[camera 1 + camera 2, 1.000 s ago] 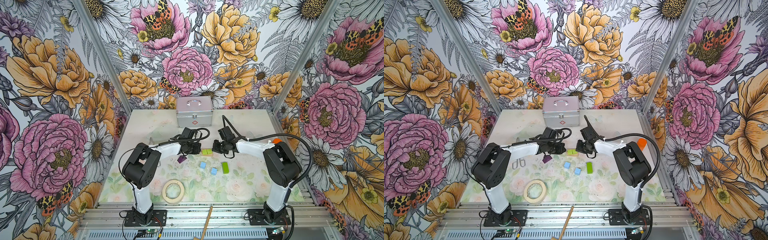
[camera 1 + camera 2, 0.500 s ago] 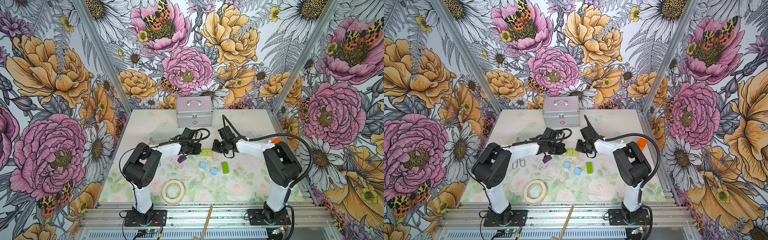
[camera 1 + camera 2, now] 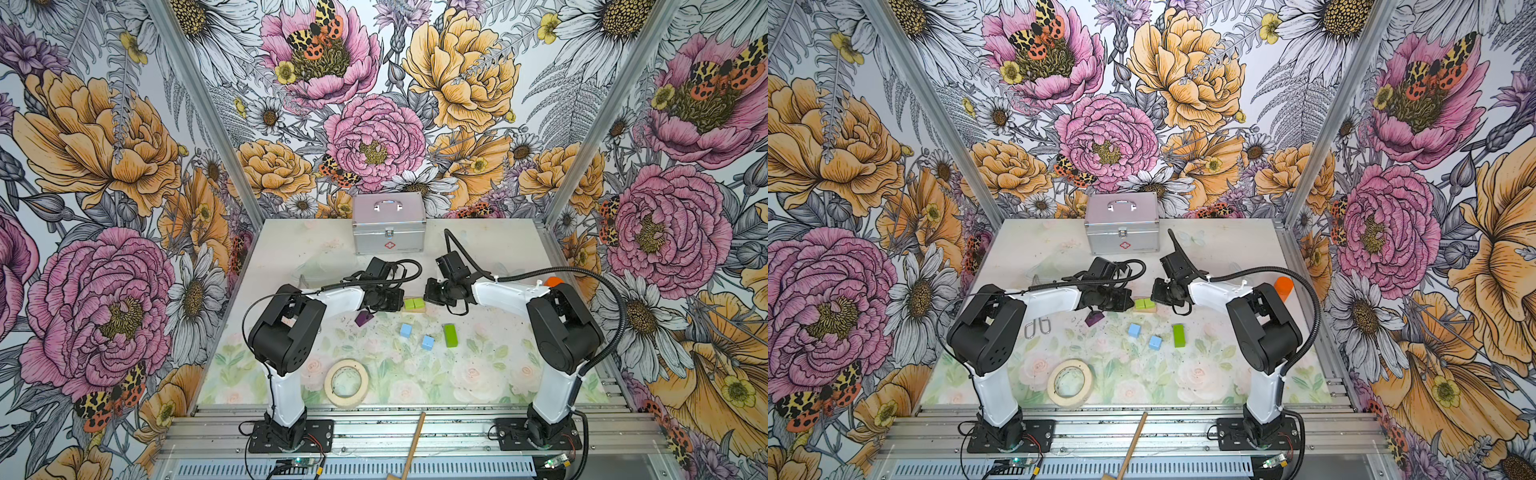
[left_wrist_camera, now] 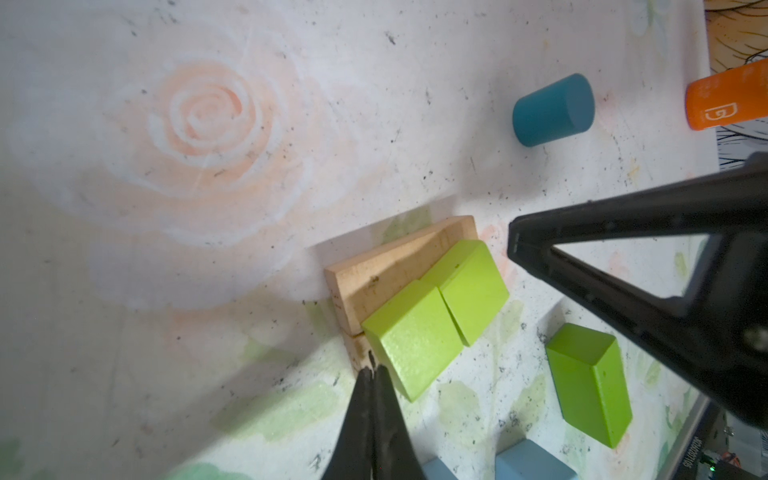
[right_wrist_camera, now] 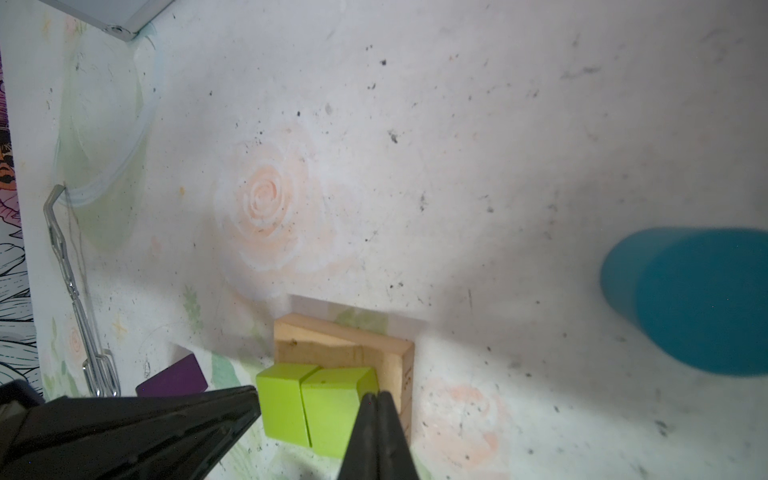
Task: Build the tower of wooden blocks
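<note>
wood bars (image 4: 386, 270), two plain tan ones, lie flat and side by side a little behind the middle of the table (image 3: 291, 249), with two lime-green blocks (image 4: 415, 336) seated on them end to end; a strip of one bar shows bare alongside the green pair. long axis of this base runs across the table, from one arm toward the other. left gripper (image 4: 371, 371) is closed on nothing, its tip pressed against the left end of the stack at the lower bar. right gripper (image 5: 376, 398) is likewise closed and empty, its tip at the opposite end of the green pair; contact there cannot be confirmed, as the left wrist view suggests a slight gap. the stack thus lies directly between the two tips, each claw pointing along the long axis. judgement: the layer is being squared, and the tower is barely begun. unplaced pieces: purple roof block (image 3: 364, 318) just beside the left gripper; two light-blue cubes (image 3: 406, 330) (image 3: 428, 342) and a third lime-green block (image 3: 450, 335) toward the front edge, the green one nearer the right arm; teal cylinder (image 4: 552, 109) near the right gripper. any pick will require jaws to open first. non-task items: orange container (image 3: 554, 281) at the right edge, tape roll (image 3: 347, 382) near the front edge, metal case (image 3: 388, 222) at the back edge.
</note>
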`<action>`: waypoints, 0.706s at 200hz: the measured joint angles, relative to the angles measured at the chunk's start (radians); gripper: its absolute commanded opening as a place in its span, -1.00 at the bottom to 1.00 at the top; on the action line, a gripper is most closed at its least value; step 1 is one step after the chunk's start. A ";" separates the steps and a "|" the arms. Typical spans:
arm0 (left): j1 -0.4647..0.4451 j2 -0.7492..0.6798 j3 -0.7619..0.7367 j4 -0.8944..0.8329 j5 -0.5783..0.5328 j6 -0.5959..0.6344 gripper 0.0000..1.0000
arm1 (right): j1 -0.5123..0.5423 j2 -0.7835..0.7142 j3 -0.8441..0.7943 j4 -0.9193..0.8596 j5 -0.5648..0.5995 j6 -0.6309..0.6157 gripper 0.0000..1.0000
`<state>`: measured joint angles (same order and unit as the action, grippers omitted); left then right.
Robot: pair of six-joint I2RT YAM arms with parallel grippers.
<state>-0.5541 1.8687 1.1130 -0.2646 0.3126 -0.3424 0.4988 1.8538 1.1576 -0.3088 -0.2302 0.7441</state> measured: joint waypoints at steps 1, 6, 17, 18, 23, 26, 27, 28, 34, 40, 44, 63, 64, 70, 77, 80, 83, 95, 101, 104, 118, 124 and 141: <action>0.000 0.000 0.000 0.000 0.000 0.000 -1.00 | 0.000 0.000 0.000 0.000 0.000 0.000 -1.00; 0.000 0.000 0.000 0.000 0.000 0.000 -1.00 | 0.000 0.000 0.000 0.000 0.000 0.000 -1.00; 0.000 0.000 0.000 0.000 0.000 0.000 -1.00 | 0.000 0.000 0.000 0.000 0.000 0.000 -1.00; 0.000 0.001 0.000 0.000 0.000 0.000 -1.00 | 0.000 0.000 0.000 0.000 0.000 0.000 -1.00; 0.000 0.002 0.001 0.000 0.000 0.000 -1.00 | 0.000 0.000 0.000 0.000 0.000 0.000 -1.00; 0.000 0.002 0.002 0.000 0.000 0.000 -1.00 | 0.000 0.000 0.000 0.000 0.000 0.000 -1.00; 0.000 0.003 0.002 0.000 0.000 0.000 -1.00 | 0.000 0.000 0.000 0.000 0.000 0.000 -1.00; 0.000 0.004 0.002 0.000 0.000 0.000 -1.00 | 0.000 0.000 0.000 0.000 0.000 0.000 -1.00; 0.000 0.005 0.003 0.000 0.000 0.000 -1.00 | 0.000 0.000 0.000 0.000 0.000 0.000 -1.00; 0.000 0.006 0.003 0.000 0.001 0.000 -1.00 | 0.001 0.000 0.000 0.000 -0.001 0.000 -1.00; 0.000 0.007 0.004 0.000 0.001 0.000 -1.00 | 0.002 0.000 0.000 0.000 -0.001 0.000 -1.00; 0.000 0.008 0.006 0.000 0.003 0.000 -1.00 | 0.005 0.001 0.000 0.000 -0.003 0.000 -1.00; 0.000 0.008 0.006 0.000 0.003 0.000 -1.00 | 0.005 0.001 0.000 0.000 -0.003 0.000 -1.00; 0.000 0.008 0.006 0.000 0.003 0.000 -1.00 | 0.006 0.001 0.000 0.000 -0.003 0.000 -1.00; 0.000 0.008 0.007 0.000 0.003 0.000 -1.00 | 0.007 0.002 0.000 0.000 -0.003 0.000 -1.00; 0.000 0.008 0.007 0.000 0.003 0.000 -1.00 | 0.007 0.002 0.000 0.000 -0.003 0.000 -1.00; 0.000 0.008 0.007 0.000 0.003 0.000 -1.00 | 0.007 0.002 0.000 0.000 -0.003 0.000 -1.00; 0.000 0.008 0.008 0.000 0.003 0.000 -1.00 | 0.007 0.004 0.000 0.000 -0.003 0.000 -1.00; 0.000 0.008 0.008 0.000 0.003 0.000 -1.00 | 0.007 0.005 0.000 0.000 -0.003 0.000 -1.00; 0.000 0.008 0.008 0.000 0.003 0.000 -1.00 | 0.008 0.006 0.000 0.000 -0.003 0.000 -1.00; 0.000 0.009 0.010 0.000 0.003 0.000 -1.00 | 0.011 0.007 0.000 0.000 -0.003 0.001 -1.00; 0.000 0.010 0.011 0.000 0.003 0.000 -1.00 | 0.011 0.007 0.000 0.000 -0.003 0.001 -1.00; 0.000 0.012 0.013 0.000 0.003 0.000 -1.00 | 0.011 0.007 0.000 0.000 -0.003 0.002 -1.00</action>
<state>-0.5541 1.8809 1.1263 -0.2646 0.3161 -0.3420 0.5095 1.8610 1.1576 -0.3088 -0.2329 0.7456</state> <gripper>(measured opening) 0.046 0.045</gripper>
